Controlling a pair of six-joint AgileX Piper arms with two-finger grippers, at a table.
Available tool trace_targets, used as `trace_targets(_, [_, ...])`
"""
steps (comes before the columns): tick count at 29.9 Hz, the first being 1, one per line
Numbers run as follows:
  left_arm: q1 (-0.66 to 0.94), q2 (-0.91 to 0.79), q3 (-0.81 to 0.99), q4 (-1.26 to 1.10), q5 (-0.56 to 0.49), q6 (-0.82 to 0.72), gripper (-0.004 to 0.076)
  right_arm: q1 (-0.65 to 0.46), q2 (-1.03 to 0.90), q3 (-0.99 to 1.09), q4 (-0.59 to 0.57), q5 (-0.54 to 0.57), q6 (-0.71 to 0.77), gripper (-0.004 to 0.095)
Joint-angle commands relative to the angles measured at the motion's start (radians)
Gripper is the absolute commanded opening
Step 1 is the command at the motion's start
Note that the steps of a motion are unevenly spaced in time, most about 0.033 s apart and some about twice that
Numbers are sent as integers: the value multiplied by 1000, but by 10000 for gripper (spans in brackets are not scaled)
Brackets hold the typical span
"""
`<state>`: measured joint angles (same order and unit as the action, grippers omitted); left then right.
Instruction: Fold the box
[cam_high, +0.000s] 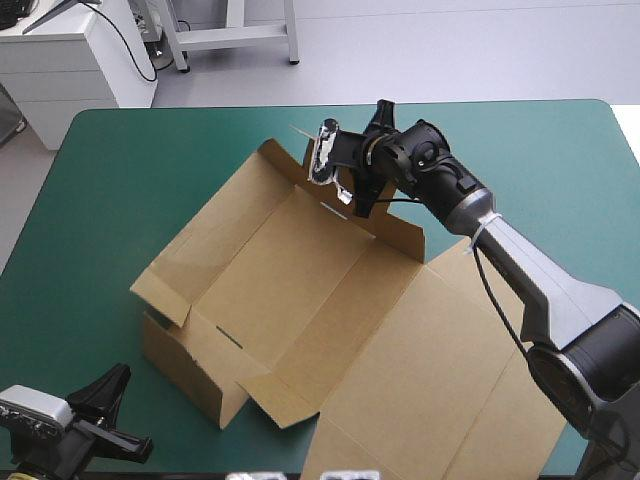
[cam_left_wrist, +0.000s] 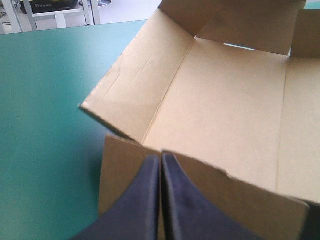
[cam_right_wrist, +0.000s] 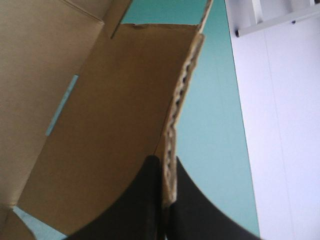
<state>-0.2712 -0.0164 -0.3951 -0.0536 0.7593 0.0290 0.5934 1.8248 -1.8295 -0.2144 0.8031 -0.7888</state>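
Left wrist view: your left gripper (cam_left_wrist: 160, 157) is clenched on nothing at the table's (cam_high: 110, 180) near left. The box's (cam_high: 300, 275) raised near-left wall stands just ahead of it, blocking the way to the floor. The box sits mid-table with its lid flat toward the near right. At the far wall, your right gripper (cam_right_wrist: 168, 161) pinches the board's edge.

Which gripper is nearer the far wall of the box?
Right. The right gripper is clamped on that wall of the box; the left gripper is shut by the table's near-left corner, outside the near wall.
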Motion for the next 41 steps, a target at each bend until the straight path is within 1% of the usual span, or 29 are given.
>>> trace_targets(1, [-4,-2,-32,-7,-77,-9,-8,44,-61,-30,-75,-124,-32,1])
trace_targets(5, [-4,-2,-32,-7,-77,-9,-8,108,-61,-30,-183,-211,-32,1])
trace_targets(8, [-4,-2,-32,-7,-77,-9,-8,145,-61,-30,-206,-285,-34,1])
trace_targets(11, [-4,-2,-32,-7,-77,-9,-8,156,-59,-30,-255,-400,-45,-16])
trace_targets(13, [-4,-2,-32,-7,-77,-9,-8,156,-59,-30,-259,-462,-65,-21])
trace_targets(15, [-4,-2,-32,-7,-77,-9,-8,156,-59,-30,-261,-488,-65,-21])
trace_targets(17, [-4,-2,-32,-7,-77,-9,-8,156,-59,-28,-259,-488,-65,-21])
trace_targets(19, [-4,-2,-32,-7,-77,-9,-8,156,-59,-18,-239,-498,-81,-21])
trace_targets(21, [-4,-2,-32,-7,-77,-9,-8,156,-59,-2,-180,-508,-140,-21])
trace_targets(22, [-4,-2,-32,-7,-77,-9,-8,156,-57,3,-133,-512,-170,-21])
trace_targets(24, [-4,-2,-32,-7,-77,-9,-8,162,-57,24,-40,-512,-260,-21])
trace_targets(28, [-4,-2,-32,-7,-77,-9,-8,188,-57,86,42,-521,-447,-21])
trace_targets(31, [-4,-2,-32,-7,-77,-9,-8,198,-55,141,111,-529,-551,-21])
trace_targets(33, [-4,-2,-32,-7,-77,-9,-8,200,-55,176,127,-550,-603,-21])
trace_targets(35, [-4,-2,-32,-7,-77,-9,-8,207,-55,211,132,-598,-639,-21])
trace_targets(38, [-4,-2,-32,-7,-77,-9,-8,226,-55,243,134,-670,-662,-21])
trace_targets(41, [-4,-2,-32,-7,-77,-9,-8,246,-51,248,134,-690,-666,-21])
